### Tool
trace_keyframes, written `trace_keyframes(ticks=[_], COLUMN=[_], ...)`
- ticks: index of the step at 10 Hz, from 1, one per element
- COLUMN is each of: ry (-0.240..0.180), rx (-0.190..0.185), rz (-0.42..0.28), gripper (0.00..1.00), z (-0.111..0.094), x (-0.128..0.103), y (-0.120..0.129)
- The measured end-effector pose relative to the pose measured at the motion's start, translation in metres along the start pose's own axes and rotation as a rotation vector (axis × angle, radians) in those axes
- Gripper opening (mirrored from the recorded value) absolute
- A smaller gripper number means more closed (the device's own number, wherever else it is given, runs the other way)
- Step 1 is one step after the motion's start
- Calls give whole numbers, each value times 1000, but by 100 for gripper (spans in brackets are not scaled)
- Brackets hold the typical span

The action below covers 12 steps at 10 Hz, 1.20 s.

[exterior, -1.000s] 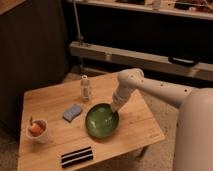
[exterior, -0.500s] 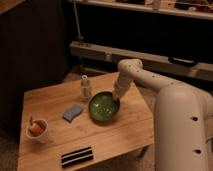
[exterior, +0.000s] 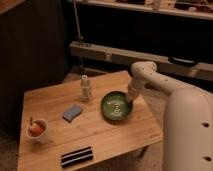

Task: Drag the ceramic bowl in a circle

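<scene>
The ceramic bowl (exterior: 115, 107), wide, shallow and glossy dark green with pale swirls inside, sits on the wooden table (exterior: 100, 135), right of centre. My gripper (exterior: 131, 98) comes down from the white arm (exterior: 150, 80) on the right and is shut on the bowl's right rim. The fingertips are partly hidden against the rim.
A small pale bottle (exterior: 86, 88) stands just left of the bowl. A blue sponge (exterior: 73, 111) lies further left, and a white cup (exterior: 37, 130) with orange contents is near the left edge. A black striped block (exterior: 76, 156) lies at the front edge. The robot's white body (exterior: 190, 135) fills the right.
The bowl has slid with the gripper from nearer the front edge toward the back of the table, then to the right. The other objects have stayed put.
</scene>
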Motion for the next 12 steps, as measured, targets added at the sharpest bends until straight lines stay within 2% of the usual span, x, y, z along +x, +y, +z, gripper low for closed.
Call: trace_keyframes(ticks=[2,4,7,9,11,12], ry=[18,33,54,82,88,85], rx=[-5,-23,-64,-86,-102,-118], rz=[3,-29,-122,-183,-238,-268], gripper=[0,0,0,0,0,0], z=[-8,-9,-15,-14,-7,-2], x=[35,67,113,144,154,150], y=[-18,-6,37,65,96,123])
